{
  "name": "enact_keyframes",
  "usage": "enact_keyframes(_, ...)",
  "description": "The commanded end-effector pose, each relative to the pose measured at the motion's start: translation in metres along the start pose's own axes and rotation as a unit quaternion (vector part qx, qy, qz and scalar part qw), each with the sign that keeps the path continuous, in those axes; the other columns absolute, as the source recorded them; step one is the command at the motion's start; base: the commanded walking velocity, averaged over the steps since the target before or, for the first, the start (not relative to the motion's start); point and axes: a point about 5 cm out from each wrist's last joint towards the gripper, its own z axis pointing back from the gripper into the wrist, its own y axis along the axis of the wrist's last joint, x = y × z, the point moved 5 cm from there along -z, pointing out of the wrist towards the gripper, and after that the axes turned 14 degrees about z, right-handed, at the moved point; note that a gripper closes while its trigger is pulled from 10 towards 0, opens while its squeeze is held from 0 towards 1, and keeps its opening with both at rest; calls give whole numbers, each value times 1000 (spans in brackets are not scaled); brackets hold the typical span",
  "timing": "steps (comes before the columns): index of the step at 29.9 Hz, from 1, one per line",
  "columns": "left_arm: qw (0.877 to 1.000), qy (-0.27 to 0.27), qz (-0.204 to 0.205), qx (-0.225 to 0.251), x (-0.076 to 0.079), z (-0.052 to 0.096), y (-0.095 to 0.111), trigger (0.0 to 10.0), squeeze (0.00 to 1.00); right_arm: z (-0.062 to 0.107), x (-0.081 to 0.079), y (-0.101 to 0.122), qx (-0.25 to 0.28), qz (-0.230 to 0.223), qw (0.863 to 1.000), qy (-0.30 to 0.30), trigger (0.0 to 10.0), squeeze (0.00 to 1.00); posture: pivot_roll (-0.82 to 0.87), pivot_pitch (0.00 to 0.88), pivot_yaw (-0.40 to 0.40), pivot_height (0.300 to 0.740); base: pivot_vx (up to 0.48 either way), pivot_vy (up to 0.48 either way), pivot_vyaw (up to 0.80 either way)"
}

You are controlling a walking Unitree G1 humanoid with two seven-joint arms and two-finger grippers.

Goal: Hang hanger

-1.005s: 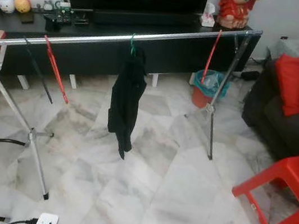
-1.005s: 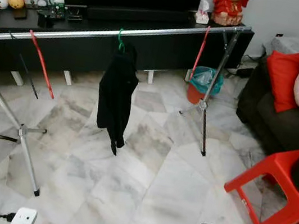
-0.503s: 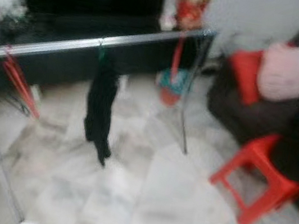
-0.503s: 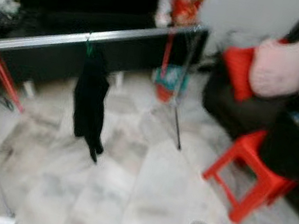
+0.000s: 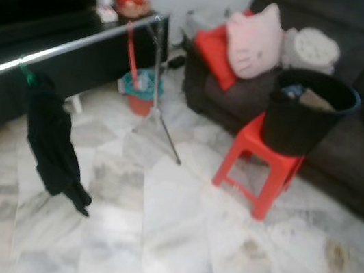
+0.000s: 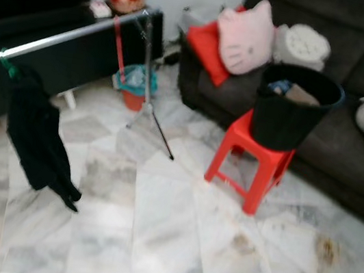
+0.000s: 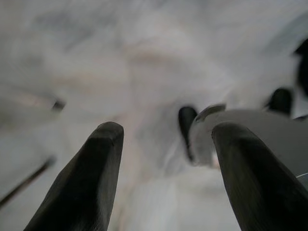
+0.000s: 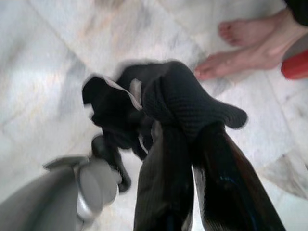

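Right gripper [image 8: 192, 159] pinches a black knit garment [image 8: 168, 101] over marble floor [image 5: 175, 225].
Dark fabric sofa [image 5: 360, 61] lines the far side; a shiny steel rail [image 5: 79, 40] carries a green hanger [image 5: 25, 74] with black cloth [image 5: 52, 147]. Black bucket [image 5: 307, 111] tops a red plastic stool [image 5: 261, 159]. Left gripper [image 7: 166, 168] hangs with fingers spread, empty. The right wrist view catches bare feet [image 8: 240, 53].

A pale marble floor [image 5: 174, 232] is seen, on which a red plastic stool [image 5: 258, 164] is stood beside a dark sofa [image 5: 347, 145], with a black bucket [image 5: 307, 111] carried on the stool. The legs of a metal clothes rack [image 5: 160, 123] are planted on the floor, with a small bin [image 5: 140, 92] set just behind them. A person's bare feet [image 8: 245, 45] are rested on the marble.
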Motion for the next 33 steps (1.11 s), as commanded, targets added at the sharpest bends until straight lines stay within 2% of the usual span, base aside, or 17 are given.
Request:
enact_keyframes(1, 1000, 10, -5, -2, -3, 2, -6, 10000, 0, 0, -7, 6, 11, -4, 1000, 5, 10000, 0, -3, 0, 32, 740, 0, 0, 0)
enact_keyframes(2, 1000, 3, -5, -3, 7, 0, -9, 10000, 0, 0, -7, 7, 12, 0, 1000, 6, 10000, 0, -3, 0, 31, 740, 0, 0, 0)
enact_keyframes(5, 1000, -10, 0, -1, 21, -2, -15, 10000, 0, 0, -7, 7, 13, -4, 1000, 7, 10000, 0, -3, 0, 31, 740, 0, 0, 0)
enact_keyframes(12, 1000, -14, -6, -11, 32, -2, -26, 10000, 0, 0, -8, 9, 18, -6, 1000, 9, 10000, 0, -4, 0, 30, 740, 0, 0, 0)
enact_keyframes(14, 1000, -18, -7, -3, 37, -5, -16, 10000, 0, 0, -8, 8, 17, -6, 1000, 8, 10000, 0, -4, 0, 30, 740, 0, 0, 0)
enact_keyframes(15, 1000, -23, -8, 8, 42, -9, 0, 10000, 0, 0, -7, 8, 17, -11, 1000, 6, 10000, 0, -3, 0, 30, 740, 0, 0, 0)
enact_keyframes(16, 1000, -23, -8, 8, 42, -9, 0, 10000, 0, 0, -7, 8, 17, -11, 1000, 6, 10000, 0, -3, 0, 30, 740, 0, 0, 0)
enact_keyframes(18, 999, -32, -9, 32, 51, -15, 36, 10000, 0, 0, -7, 7, 13, -19, 1000, 7, 10000, 0, -3, 0, 30, 740, 0, 242, -394)
enact_keyframes(19, 999, -32, -9, 32, 51, -15, 36, 10000, 0, 0, -7, 7, 13, -19, 1000, 7, 10000, 0, -3, 0, 30, 740, 0, 240, -788)
enact_keyframes(22, 998, -33, -9, 45, 50, -16, 61, 10000, 0, 0, -7, 6, 8, -3, 1000, 8, 10000, 0, -2, 0, 29, 740, 0, 0, -785)
enact_keyframes(30, 998, -39, -8, 57, 48, -15, 70, 10000, 0, 0, -6, 3, 6, -4, 1000, 8, 10000, 0, 1, 0, 30, 740, 0, 30, -752)
enact_keyframes(33, 997, -42, -11, 57, 48, -15, 69, 10000, 0, 1, -6, 3, 9, -2, 1000, 7, 10000, 0, 2, 0, 29, 740, 0, 310, 0)
